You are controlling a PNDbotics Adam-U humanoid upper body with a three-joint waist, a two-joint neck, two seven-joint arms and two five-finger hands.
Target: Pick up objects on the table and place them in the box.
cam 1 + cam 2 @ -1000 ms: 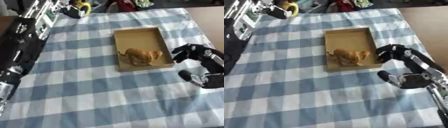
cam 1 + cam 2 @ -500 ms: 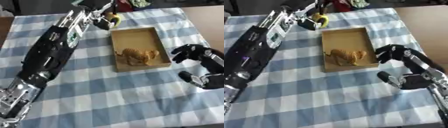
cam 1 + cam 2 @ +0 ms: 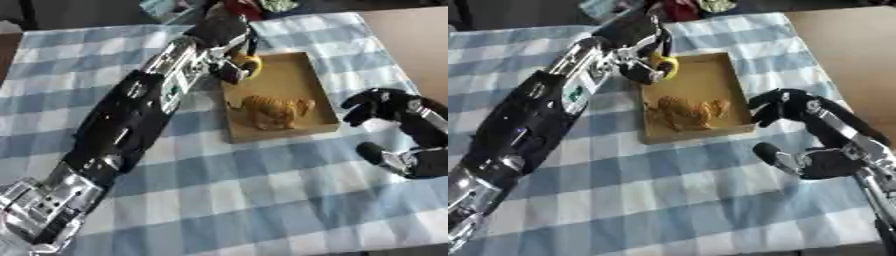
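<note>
A shallow cardboard box (image 3: 293,80) lies on the blue-and-white checked cloth, with an orange tiger-like toy animal (image 3: 273,110) inside its near half. My left hand (image 3: 229,56) reaches across from the lower left and is curled round a yellow object (image 3: 249,65), holding it over the box's far left corner. My right hand (image 3: 395,125) hovers to the right of the box with its fingers spread and nothing in it.
The checked tablecloth (image 3: 262,190) covers most of the table; bare brown tabletop (image 3: 416,45) shows at the right. Red and green things (image 3: 258,6) sit past the far edge, with a pale blue item (image 3: 166,7) beside them.
My left arm has swung right, carrying the yellow object from the far left of the cloth to above the box's far corner. The right hand has stayed put.
</note>
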